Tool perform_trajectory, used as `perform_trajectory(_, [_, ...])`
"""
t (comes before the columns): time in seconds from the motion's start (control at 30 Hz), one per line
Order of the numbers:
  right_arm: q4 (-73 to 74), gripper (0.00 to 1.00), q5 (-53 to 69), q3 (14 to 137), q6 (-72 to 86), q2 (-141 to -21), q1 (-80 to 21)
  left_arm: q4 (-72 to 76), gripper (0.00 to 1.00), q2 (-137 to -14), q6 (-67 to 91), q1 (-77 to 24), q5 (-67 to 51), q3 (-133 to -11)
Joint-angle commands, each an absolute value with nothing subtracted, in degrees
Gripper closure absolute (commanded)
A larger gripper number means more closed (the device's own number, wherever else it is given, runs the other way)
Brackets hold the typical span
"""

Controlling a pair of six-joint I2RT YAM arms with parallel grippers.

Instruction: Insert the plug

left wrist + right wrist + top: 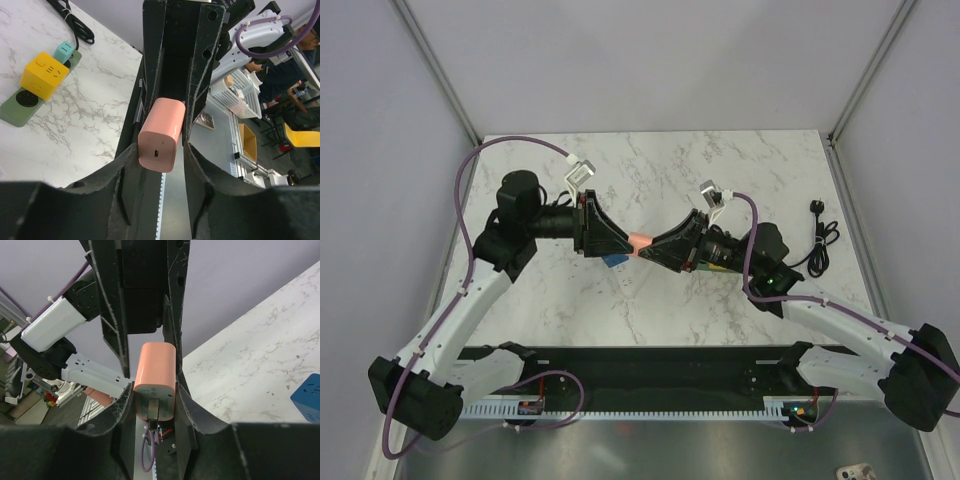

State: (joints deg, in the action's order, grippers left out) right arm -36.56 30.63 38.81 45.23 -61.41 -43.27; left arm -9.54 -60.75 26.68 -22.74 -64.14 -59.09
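Observation:
The plug (44, 75), a bright yellow cube, sits on the dark green socket strip (15, 107) on the marble table, next to a small teal cube (64, 51). Above the table middle my two grippers meet tip to tip around a pink charger block (640, 243). My right gripper (155, 400) is shut on the block's pronged end (155, 385). My left gripper (161, 150) is open, its fingertips (131, 156) flanking the block's other end (161, 135), with a gap showing on one side in the right wrist view.
A blue cube (615, 259) lies on the table under the left gripper and shows again as the blue cube (307, 395) at the right wrist view's edge. A black plug with its thin cord (817, 235) lies at the far right. Grey walls enclose the table.

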Motion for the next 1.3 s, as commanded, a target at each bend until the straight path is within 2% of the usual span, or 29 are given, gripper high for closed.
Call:
perform_trajectory(0.0, [-42.18, 1.00, 31.29, 38.32, 47.11, -62.40, -43.07, -4.39, 0.54, -59.94, 30.41, -23.55, -66.53, -58.45])
perform_trajectory(0.1, [-43.76, 1.00, 31.38, 38.23, 47.90, -63.28, -43.07, -3.69, 0.65, -60.55, 30.93, -24.08, -66.88, -57.92])
perform_trajectory(0.2, [-44.30, 1.00, 31.55, 38.15, 48.34, -64.16, -43.07, -2.03, 0.87, -60.65, 32.08, -24.61, -67.41, -57.48])
perform_trajectory(0.3, [-43.95, 0.91, 31.99, 38.23, 48.60, -64.95, -43.07, 1.65, 0.98, -59.86, 35.06, -24.79, -66.89, -56.52])
perform_trajectory(0.33, [-43.68, 0.77, 31.99, 38.23, 48.86, -65.04, -43.07, 2.28, 0.98, -59.59, 37.24, -24.70, -66.36, -56.25])
perform_trajectory(0.4, [-41.41, 0.57, 30.16, 38.32, 48.34, -64.43, -42.98, 2.46, 0.98, -58.71, 39.10, -24.70, -63.03, -55.90])
perform_trajectory(0.43, [-40.53, 0.38, 29.28, 38.32, 47.99, -63.03, -42.98, 1.16, 0.98, -58.45, 40.07, -24.78, -60.49, -55.90])
perform_trajectory(0.53, [-33.33, 0.02, 22.61, 38.32, 45.19, -59.25, -42.89, -6.98, 0.98, -56.17, 39.56, -24.70, -54.52, -56.42])
perform_trajectory(0.7, [-19.18, 0.02, 7.75, 38.75, 42.45, -47.74, -42.89, -17.91, 0.98, -53.09, 37.71, -24.70, -39.40, -57.30])
perform_trajectory(0.83, [-8.28, 0.02, 1.42, 40.86, 40.43, -44.13, -42.80, -27.05, 0.98, -52.47, 34.11, -24.79, -23.61, -57.04])
perform_trajectory(0.93, [-3.88, 0.02, -1.49, 42.10, 38.85, -43.60, -42.89, -32.42, 0.98, -54.48, 35.15, -24.87, -16.12, -56.87])
perform_trajectory(1.07, [-1.41, 0.02, -4.83, 42.01, 39.02, -42.54, -42.89, -37.08, 0.98, -58.35, 36.65, -25.31, -14.42, -58.97])
perform_trajectory(1.17, [-0.18, 0.02, -6.50, 41.92, 39.20, -41.84, -42.72, -39.54, 0.98, -59.32, 37.70, -28.73, -6.53, -59.41])
perform_trajectory(1.27, [1.58, 0.02, -7.64, 41.57, 39.11, -41.40, -42.72, -39.46, 0.98, -59.24, 42.70, -30.32, -4.83, -57.58])
